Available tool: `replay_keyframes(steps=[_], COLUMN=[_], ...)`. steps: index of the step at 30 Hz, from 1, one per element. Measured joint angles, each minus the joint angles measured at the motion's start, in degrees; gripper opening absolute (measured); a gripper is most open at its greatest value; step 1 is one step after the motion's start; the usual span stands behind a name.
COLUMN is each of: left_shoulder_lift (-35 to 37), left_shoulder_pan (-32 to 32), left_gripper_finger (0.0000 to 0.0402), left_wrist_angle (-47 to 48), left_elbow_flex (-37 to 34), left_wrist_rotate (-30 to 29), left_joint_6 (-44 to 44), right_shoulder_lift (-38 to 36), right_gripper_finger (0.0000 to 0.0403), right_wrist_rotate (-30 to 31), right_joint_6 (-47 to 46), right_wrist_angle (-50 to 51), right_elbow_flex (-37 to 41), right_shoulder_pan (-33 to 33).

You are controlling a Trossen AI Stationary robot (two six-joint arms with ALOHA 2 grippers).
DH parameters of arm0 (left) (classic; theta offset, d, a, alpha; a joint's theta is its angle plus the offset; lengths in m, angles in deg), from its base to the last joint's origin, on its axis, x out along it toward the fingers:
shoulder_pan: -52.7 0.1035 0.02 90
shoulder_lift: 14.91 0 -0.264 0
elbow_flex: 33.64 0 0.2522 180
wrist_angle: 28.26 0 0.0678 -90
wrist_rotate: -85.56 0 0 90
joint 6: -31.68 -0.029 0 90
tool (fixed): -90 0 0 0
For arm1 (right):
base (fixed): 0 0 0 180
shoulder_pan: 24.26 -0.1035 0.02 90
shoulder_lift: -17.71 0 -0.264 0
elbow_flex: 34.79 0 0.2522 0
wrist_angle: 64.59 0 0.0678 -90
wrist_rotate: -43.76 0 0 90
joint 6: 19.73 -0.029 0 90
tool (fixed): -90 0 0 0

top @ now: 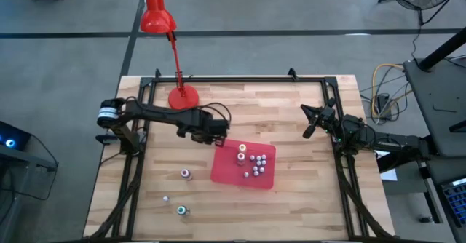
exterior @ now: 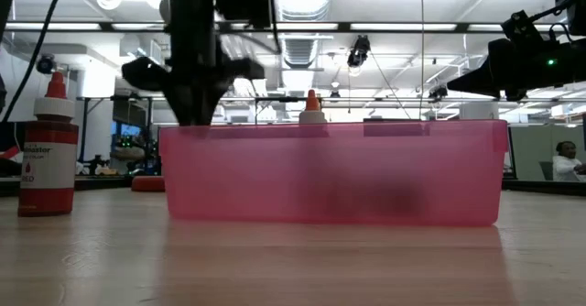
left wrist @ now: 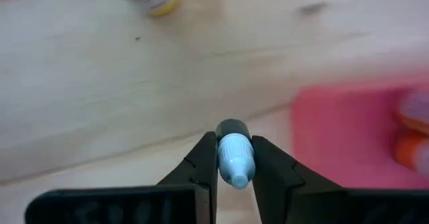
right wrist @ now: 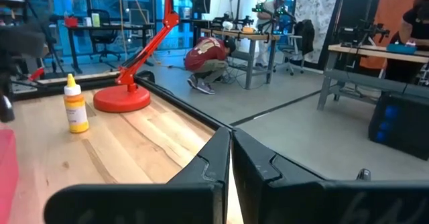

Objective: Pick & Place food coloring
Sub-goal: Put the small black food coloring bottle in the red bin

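Left gripper [left wrist: 234, 167] above the table [top: 291, 105], just beside the far-left corner of the pink tray [top: 222, 172] — fingers [left wrist: 201, 167] pinching a small bottle with a pale blue cap [left wrist: 234, 158], cap end pointing back toward the wrist. Held, by the look of it, clear of the wood.

Remaining carry looks short: across the tray's rim and over the cluster of whitish-capped bottles [top: 256, 164] and the orange-topped one [top: 242, 154] already inside. Best to lift enough to clear the wall, then stop over a bare patch of tray rather than over the standing bottles (a drop onto them could knock several flat). Lower before releasing — a round bottle let go from height may roll or bounce out.

Right gripper [right wrist: 231, 158] waiting at the table's right edge, fingers pressed together on nothing.

Still out on the table: a pink-topped bottle [top: 186, 173], a tiny white one [top: 165, 198], a green-topped one [top: 182, 210].
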Motion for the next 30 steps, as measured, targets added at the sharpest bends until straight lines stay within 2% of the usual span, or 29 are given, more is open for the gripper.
replay_keyframes(steps=[9, 14, 30], left_shoulder_lift=[0.0, 0.0, -2.0], left_shoulder_pan=[-4.9, -8.5, -19.1], left_gripper_finger=[0.0040, 0.0040, 0.0040], left_wrist_angle=[8.2, 9.4, 5.9], left_elbow_flex=[10.8, 15.1, 17.6], left_wrist_rotate=[-1.9, -1.9, -0.3], left_joint_6=[-5.6, -8.9, -21.1], right_shoulder_lift=[0.0, 0.0, 0.0], right_gripper_finger=[0.0009, 0.0009, 0.0009], right_wrist_rotate=[0.0, 0.0, 0.0], right_joint_6=[0.1, 0.4, 0.5], right_wrist_angle=[0.0, 0.0, 0.0], right_elbow_flex=[0.0, 0.0, 0.0], right_shoulder_pan=[0.0, 0.0, 0.0])
